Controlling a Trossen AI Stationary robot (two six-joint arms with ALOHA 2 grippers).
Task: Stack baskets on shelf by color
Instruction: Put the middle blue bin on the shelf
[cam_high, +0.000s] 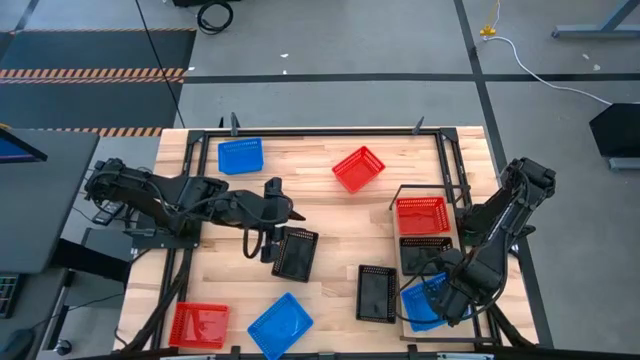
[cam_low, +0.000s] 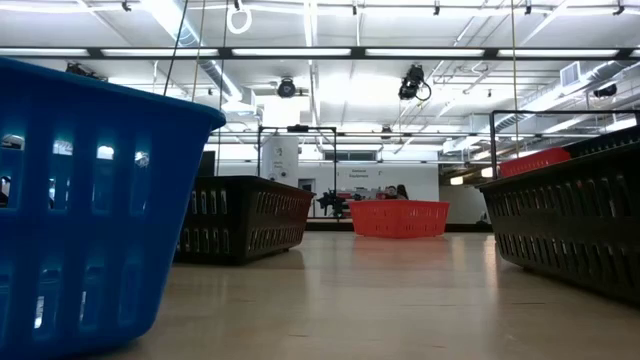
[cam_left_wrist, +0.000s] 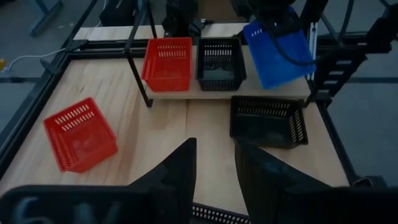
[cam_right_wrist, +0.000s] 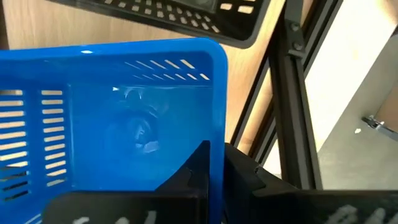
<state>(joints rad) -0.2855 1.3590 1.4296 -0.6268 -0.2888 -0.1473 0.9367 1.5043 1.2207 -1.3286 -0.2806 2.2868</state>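
Observation:
My right gripper (cam_right_wrist: 217, 177) is shut on a blue basket (cam_high: 420, 300) at the near end of the shelf (cam_left_wrist: 186, 94). A red basket (cam_high: 422, 215) and a black basket (cam_high: 425, 250) sit side by side on the shelf board. My left gripper (cam_left_wrist: 214, 162) hovers open at mid-table, touching nothing. A black basket (cam_high: 295, 252) rests on the tabletop just below it, and its rim (cam_left_wrist: 214, 214) shows under the fingers. My right gripper pinches the blue basket's side wall close to a corner (cam_right_wrist: 214, 152), one finger (cam_right_wrist: 198, 171) inside the basket and one outside. The fingers come from above, pointing steeply down. The basket (cam_left_wrist: 277, 53) hangs tilted over the shelf's end; whether it touches the board I cannot tell.
Loose on the tabletop lie a blue basket (cam_high: 240, 155) at the far left, a red one (cam_high: 358, 168) at the far middle, a red one (cam_high: 198, 325) and a blue one (cam_high: 280, 325) near the front edge, and a black one (cam_high: 377, 292) beside the shelf.

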